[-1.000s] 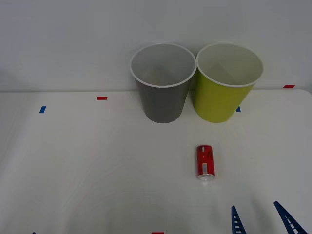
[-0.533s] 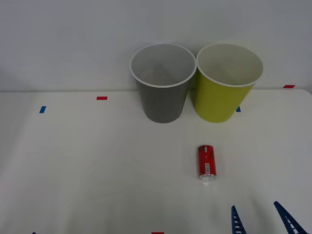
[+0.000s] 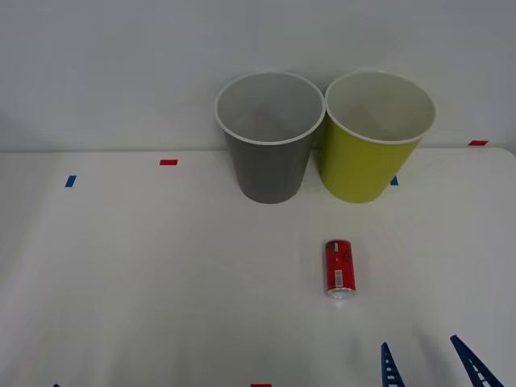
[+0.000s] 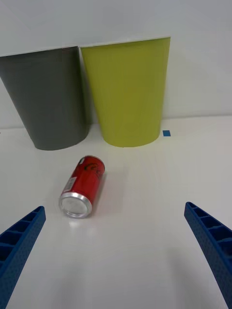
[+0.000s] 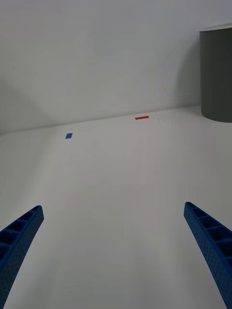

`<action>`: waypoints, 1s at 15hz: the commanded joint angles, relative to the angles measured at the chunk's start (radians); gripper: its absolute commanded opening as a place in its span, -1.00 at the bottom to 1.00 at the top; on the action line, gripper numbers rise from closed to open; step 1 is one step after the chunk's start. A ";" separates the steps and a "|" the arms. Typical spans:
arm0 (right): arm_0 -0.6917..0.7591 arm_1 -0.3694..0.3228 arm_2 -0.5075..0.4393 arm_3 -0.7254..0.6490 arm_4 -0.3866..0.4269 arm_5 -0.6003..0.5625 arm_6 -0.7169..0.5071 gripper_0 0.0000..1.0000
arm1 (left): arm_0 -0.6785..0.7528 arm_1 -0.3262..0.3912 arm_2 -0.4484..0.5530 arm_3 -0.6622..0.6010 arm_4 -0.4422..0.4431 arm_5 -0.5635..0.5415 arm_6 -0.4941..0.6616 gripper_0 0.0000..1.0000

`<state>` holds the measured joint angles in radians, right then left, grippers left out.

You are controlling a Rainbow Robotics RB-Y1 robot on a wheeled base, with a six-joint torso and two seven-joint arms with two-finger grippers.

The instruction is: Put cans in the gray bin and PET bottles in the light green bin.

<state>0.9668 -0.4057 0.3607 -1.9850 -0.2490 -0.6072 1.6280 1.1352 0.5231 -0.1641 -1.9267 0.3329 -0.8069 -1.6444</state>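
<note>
From the front view we look down into both wastebaskets: the gray bin (image 3: 269, 137) shows its white rim and pale inside, and the light green bin (image 3: 377, 135) stands just beside it on our right, rims nearly touching, both at the back of the white counter (image 3: 161, 274) against the wall. The right wrist view gives us what the front view cannot: the bins' outer walls seen side-on, gray (image 4: 46, 96) and yellow-green (image 4: 128, 91), and the silver end of the red can (image 4: 83, 192) facing the camera. The can (image 3: 339, 268) lies on its side on the counter, in front of the gap between the bins and a little toward the green one, well apart from both. Its long axis runs roughly from the bins toward us, one silver end toward our near edge and the other toward the bins, with the white label patch on its side. Our right hand (image 3: 431, 364) sits at the near edge, its blue ribbed fingers (image 4: 19, 241) spread wide and holding nothing, the can ahead of it and toward its left finger. Our left hand (image 5: 113, 251) is likewise spread and empty over bare counter, with a blue tape mark (image 5: 68, 136), a red tape mark (image 5: 141, 117) and the gray bin's wall (image 5: 217, 72) ahead
</note>
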 commanded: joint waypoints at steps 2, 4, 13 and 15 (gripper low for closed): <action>-0.046 -0.035 0.026 0.002 -0.058 0.004 0.001 1.00 | 0.000 0.000 0.000 0.000 0.000 0.000 0.000 1.00; -0.056 -0.078 0.027 -0.044 -0.130 0.053 0.009 1.00 | 0.000 0.000 0.000 0.000 0.000 0.000 0.000 1.00; -0.131 -0.159 -0.120 -0.327 -0.246 0.569 0.013 1.00 | 0.000 0.000 0.000 0.000 0.000 0.000 0.000 1.00; -0.177 -0.159 -0.154 -0.362 -0.260 0.696 -0.025 1.00 | 0.000 0.000 0.000 0.000 0.000 0.000 0.000 1.00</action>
<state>0.8244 -0.5641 0.2333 -2.3191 -0.4982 0.0172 1.6317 1.1351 0.5231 -0.1641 -1.9267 0.3329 -0.8069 -1.6444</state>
